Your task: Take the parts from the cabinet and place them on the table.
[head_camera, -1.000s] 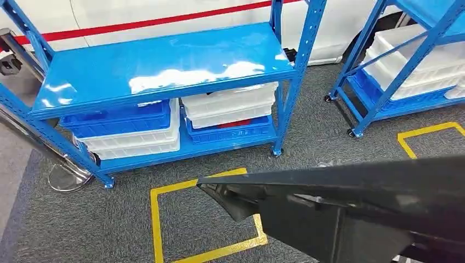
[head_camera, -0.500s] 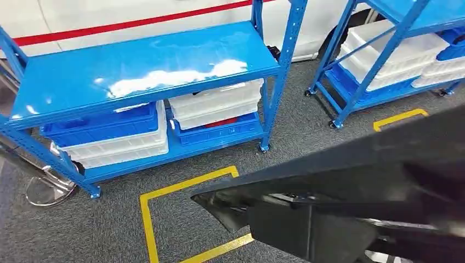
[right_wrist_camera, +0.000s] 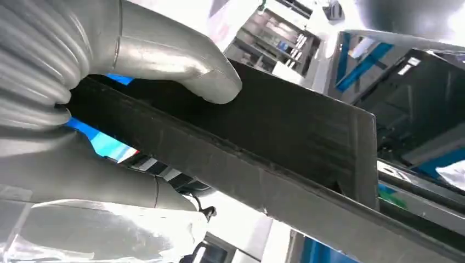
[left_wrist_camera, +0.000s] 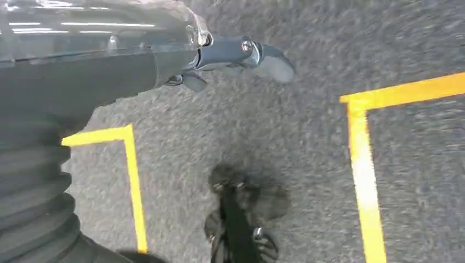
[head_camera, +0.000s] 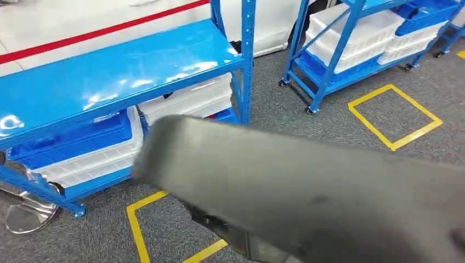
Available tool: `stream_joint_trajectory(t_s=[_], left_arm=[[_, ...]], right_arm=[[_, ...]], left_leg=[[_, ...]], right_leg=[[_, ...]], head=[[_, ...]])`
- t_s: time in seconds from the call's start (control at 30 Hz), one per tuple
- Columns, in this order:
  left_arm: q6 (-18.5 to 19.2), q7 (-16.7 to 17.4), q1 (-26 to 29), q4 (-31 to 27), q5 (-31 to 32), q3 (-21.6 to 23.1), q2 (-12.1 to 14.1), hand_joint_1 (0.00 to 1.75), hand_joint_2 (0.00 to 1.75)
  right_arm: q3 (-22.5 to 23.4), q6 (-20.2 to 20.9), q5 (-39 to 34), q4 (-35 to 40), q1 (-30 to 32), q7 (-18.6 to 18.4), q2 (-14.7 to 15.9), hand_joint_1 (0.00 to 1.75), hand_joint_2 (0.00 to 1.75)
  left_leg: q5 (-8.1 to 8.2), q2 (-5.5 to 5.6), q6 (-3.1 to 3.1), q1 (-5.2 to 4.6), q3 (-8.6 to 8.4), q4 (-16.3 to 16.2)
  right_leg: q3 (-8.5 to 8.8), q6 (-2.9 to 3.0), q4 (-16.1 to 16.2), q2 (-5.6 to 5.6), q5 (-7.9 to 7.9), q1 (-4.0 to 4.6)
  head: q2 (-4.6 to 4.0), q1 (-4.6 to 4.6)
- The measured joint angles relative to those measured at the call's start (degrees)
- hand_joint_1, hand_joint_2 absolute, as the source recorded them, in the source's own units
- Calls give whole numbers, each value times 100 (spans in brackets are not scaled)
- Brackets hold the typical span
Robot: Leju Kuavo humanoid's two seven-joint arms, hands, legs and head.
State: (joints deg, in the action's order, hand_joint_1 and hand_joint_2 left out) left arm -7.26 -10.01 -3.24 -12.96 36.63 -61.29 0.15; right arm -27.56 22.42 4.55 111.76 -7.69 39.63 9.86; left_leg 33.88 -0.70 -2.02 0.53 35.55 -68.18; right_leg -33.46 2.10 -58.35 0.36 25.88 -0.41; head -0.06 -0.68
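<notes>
Right hand [right_wrist_camera: 109, 109] gripping a big black panel [right_wrist_camera: 263, 148]
Thumb clamped on top; left hand's [left_wrist_camera: 241, 57] empty.

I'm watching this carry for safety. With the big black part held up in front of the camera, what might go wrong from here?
1. The black part covers much of the head view, so the blue rack close by could be clipped.
2. The right robot hand seems to grip the part only near one edge; the long panel might twist or slip.

Right hand [right_wrist_camera: 109, 109] clamped on part; left hand [left_wrist_camera: 241, 57] slack, floorward.
</notes>
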Motion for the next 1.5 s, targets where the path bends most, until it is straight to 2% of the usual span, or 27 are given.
stream_joint_trajectory(t_s=[0.03,0.1,0.17,0.2,0.23,0.27,0.37,0.4,0.47,0.53,0.6,0.63,0.7,0.73,0.77,0.9,0.97,1.0,1.07,1.1,1.13,1.2,1.23,1.27,1.4,1.47,1.5], left_arm=[[13,-37,5,0,-2,-2,22,0,175],[42,-61,3,0,-2,-2,31,0,175],[77,-101,-10,0,9,-2,31,0,175],[88,-133,-17,0,18,-2,33,0,175],[96,-151,-18,0,17,-2,46,0,175],[129,-166,-12,0,18,-4,55,0,175],[157,-184,-13,-13,18,-9,83,0,175],[157,-177,-23,-20,22,-9,85,0,175],[140,-127,-32,-31,66,-9,96,0,175],[122,-35,4,-31,92,-13,118,0,175],[46,59,16,-33,120,-24,145,0,175],[4,105,10,-33,125,-44,157,0,175],[-83,193,3,-42,129,-68,166,0,175],[-122,241,0,-42,129,-85,173,0,175],[-171,276,1,-48,127,-114,188,0,175],[-201,400,-34,-57,135,-175,195,0,175],[-188,413,-44,-57,155,-184,179,0,175],[-110,365,-23,-57,151,-192,173,0,175],[20,271,3,-57,122,-210,169,0,175],[68,201,14,-57,131,-214,153,0,175],[81,144,19,-57,142,-216,140,0,175],[59,39,25,-57,233,-216,114,0,175],[20,28,29,-57,291,-216,107,0,175],[-22,37,27,-57,352,-214,101,0,175],[-116,184,19,-57,498,-192,70,0,175],[-181,267,-13,-57,544,-173,39,0,175],[-214,280,-1,-55,544,-168,18,0,175]], right_arm=[[-61,83,-13,-105,-41,2,-35,155,175],[-147,151,-13,-287,-92,0,-92,155,175],[-234,197,17,-471,-187,0,-149,155,175],[-276,215,24,-534,-228,0,-188,155,175],[-302,226,24,-573,-250,0,-217,155,175],[-341,230,22,-619,-291,0,-252,155,175],[-376,228,6,-689,-277,2,-282,155,175],[-376,219,-7,-691,-272,2,-282,155,175],[-376,215,-70,-691,-246,2,-282,155,175],[-376,210,-149,-694,-206,2,-282,155,175],[-374,177,-173,-704,-153,2,-282,155,175],[-374,149,-179,-706,-128,2,-280,155,175],[-374,134,-188,-704,-111,2,-282,155,175],[-374,136,-195,-702,-115,2,-282,155,175],[-378,138,-201,-704,-125,-4,-287,155,175],[-376,162,-315,-700,-147,-89,-291,155,175],[-376,180,-350,-700,-196,-136,-295,155,175],[-376,201,-352,-700,-226,-157,-324,155,175],[-378,202,-315,-700,-213,-164,-337,155,175],[-385,191,-267,-702,-180,-153,-337,155,175],[-391,164,-232,-702,-145,-120,-335,155,175],[-418,79,-145,-700,-96,-94,-335,155,175],[-420,42,-114,-691,-79,-94,-335,155,175],[-426,-8,-64,-674,-54,-105,-335,155,175],[-479,-131,28,-536,42,-260,-337,155,175],[-494,-174,24,-462,70,-330,-337,155,175],[-501,-174,17,-449,72,-339,-339,155,175]], left_leg=[[178,22,-9,0,211,-476],[105,28,-1,0,295,-672],[-365,66,37,1,-89,103],[-633,219,68,3,-362,668],[-644,463,104,8,-464,936],[-625,508,116,13,-523,1076],[-643,350,176,-35,-520,1080],[-698,271,239,43,-544,1181],[-734,135,290,10,-562,1226],[-727,-30,312,-17,-548,1217],[-720,-184,309,-22,-536,1207],[-712,-245,300,-22,-538,1200],[-670,-361,263,-19,-556,1163],[-642,-406,230,-27,-564,1138],[-611,-429,187,-75,-548,1105],[-589,-608,70,-49,-588,1110],[-324,-185,21,-7,-466,805],[-27,-44,9,7,-230,271],[288,20,0,6,153,-538],[284,21,6,7,271,-749],[125,27,23,6,226,-621],[-452,137,80,7,-199,326],[-656,299,111,8,-396,770],[-602,572,143,11,-462,958],[-649,359,221,-29,-501,1090],[-725,211,302,3,-534,1201],[-726,132,330,-9,-526,1201]], right_leg=[[-20,16,-8,70,-12,9],[-43,17,-28,190,-20,17],[-40,7,-48,325,-26,19],[-36,3,-57,388,-28,18],[-50,-8,-58,416,-35,4],[-93,-51,-92,498,-49,29],[-156,-177,-41,667,-128,-30],[-165,-214,-60,681,-117,-1],[-344,-224,-444,175,191,22],[-768,-262,-1349,33,637,-7],[-948,-287,-1748,16,693,-37],[-839,-291,-1553,-6,532,-48],[-270,-276,-543,-157,42,-52],[-72,-252,-145,-361,12,-37],[-51,-210,-95,-430,57,36],[-93,-64,-73,-167,12,34],[-82,-8,-43,-96,-16,4],[-91,23,-43,-29,-26,9],[-101,32,-46,87,-32,31],[-100,34,-48,162,-34,42],[-95,34,-54,230,-34,49],[-76,32,-70,381,-34,54],[-72,29,-73,438,-34,52],[-98,-4,-91,490,-40,72],[-190,-165,-54,748,-132,-3],[-311,-183,-326,239,109,38],[-480,-202,-689,121,338,31]], head=[[2,-2],[2,-2],[2,-2],[2,-2],[2,2],[2,2],[2,0],[2,7],[2,42],[2,40],[2,40],[2,44],[0,44],[2,44],[2,44],[2,33],[0,29],[2,29],[2,26],[2,28],[2,29],[2,29],[2,29],[2,35],[2,33],[2,57],[2,57]])
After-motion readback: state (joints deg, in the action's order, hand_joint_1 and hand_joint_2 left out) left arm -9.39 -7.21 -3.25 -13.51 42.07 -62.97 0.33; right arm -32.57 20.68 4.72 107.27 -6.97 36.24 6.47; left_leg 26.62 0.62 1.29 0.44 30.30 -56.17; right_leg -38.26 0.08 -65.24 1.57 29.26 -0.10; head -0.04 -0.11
